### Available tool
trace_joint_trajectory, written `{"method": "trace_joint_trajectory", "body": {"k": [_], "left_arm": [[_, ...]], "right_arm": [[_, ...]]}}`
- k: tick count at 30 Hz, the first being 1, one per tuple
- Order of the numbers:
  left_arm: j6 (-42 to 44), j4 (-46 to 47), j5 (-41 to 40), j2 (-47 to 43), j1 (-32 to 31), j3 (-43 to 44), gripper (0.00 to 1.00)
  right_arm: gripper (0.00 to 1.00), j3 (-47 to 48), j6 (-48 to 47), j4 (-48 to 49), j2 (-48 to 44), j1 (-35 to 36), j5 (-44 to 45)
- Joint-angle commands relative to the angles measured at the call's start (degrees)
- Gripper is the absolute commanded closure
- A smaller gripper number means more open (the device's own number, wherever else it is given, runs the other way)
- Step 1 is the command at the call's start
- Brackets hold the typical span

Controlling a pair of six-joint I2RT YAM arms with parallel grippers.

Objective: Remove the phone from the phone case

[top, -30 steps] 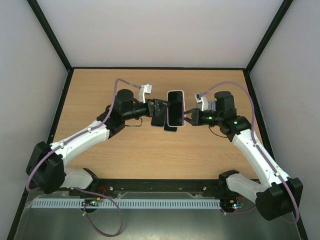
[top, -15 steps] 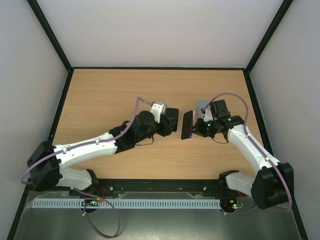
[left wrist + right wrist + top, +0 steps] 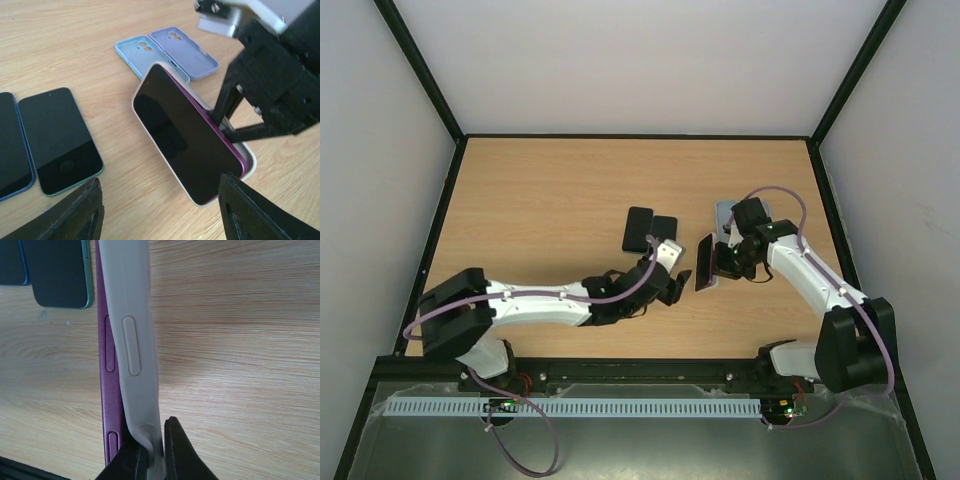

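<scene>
1. White-walled cell with a black frame, wood worktop [image 3: 520, 200].
2. The left arm [image 3: 530, 303] lies low along the near edge and reaches from the near-left corner toward centre. The right arm [image 3: 810, 283] is folded out of the near-right corner with its wrist turned inward.
3. The purple phone [image 3: 180, 135] sits in a white case [image 3: 135, 315], right of centre and somewhat closer to the near edge than the far one. It stands tilted on a long side with the screen facing the left arm. The long axis runs roughly near-to-far, leaning. Can't tell if the low side touches the wood.
4. The right gripper [image 3: 150, 440] is pinched on the case lip near the middle of a long side. The case wall there stands off the purple side rail, so I'd judge the phone part-freed but not out.
5. The left gripper [image 3: 160, 205] has its fingers wide apart and is carrying nothing.
   - The phone is straight ahead, framed between the fingers, just beside them but not touching.
   - Key relation: the screen and long side face this claw, and the body crosses its view on a diagonal.
   - Likely next move: the wrist lines up across the phone's short width, then clamps the phone only, not the case.
6. Not in play:
   - Green-edged phone [image 3: 60, 140] and blue-edged phone [image 3: 10, 145], flat, side by side, near centre.
   - Light-blue case [image 3: 135, 57] and lavender case [image 3: 187, 52], empty, beyond the held phone.
</scene>
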Motion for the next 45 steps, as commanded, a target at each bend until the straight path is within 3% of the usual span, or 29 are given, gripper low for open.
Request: {"method": "trace_joint_trajectory", "body": {"k": [1, 7, 20, 26, 45], "left_arm": [[2.64, 4.59, -4.79, 3.76, -3.23, 0.60, 0.37], [2.50, 7.88, -9.43, 8.64, -6.60, 1.42, 0.36], [4.42, 17.14, -10.68, 16.95, -7.76, 2.33, 0.39], [5.74, 17.45, -9.75, 20.23, -7.76, 5.00, 0.39], [5.57, 11.02, -17.73, 28.04, -7.53, 10.99, 0.44]], "right_arm": [[0.98, 0.37, -0.32, 0.92, 1.36, -0.10, 1.24], [0.98, 1.10, -0.04, 2.28, 5.55, -0.09, 5.26], [0.98, 2.05, -0.04, 3.09, 10.39, -0.07, 4.96], [0.98, 1.72, -0.04, 3.14, 9.47, -0.06, 4.04], [0.98, 0.95, -0.37, 3.08, 7.93, -0.05, 2.51]]}}
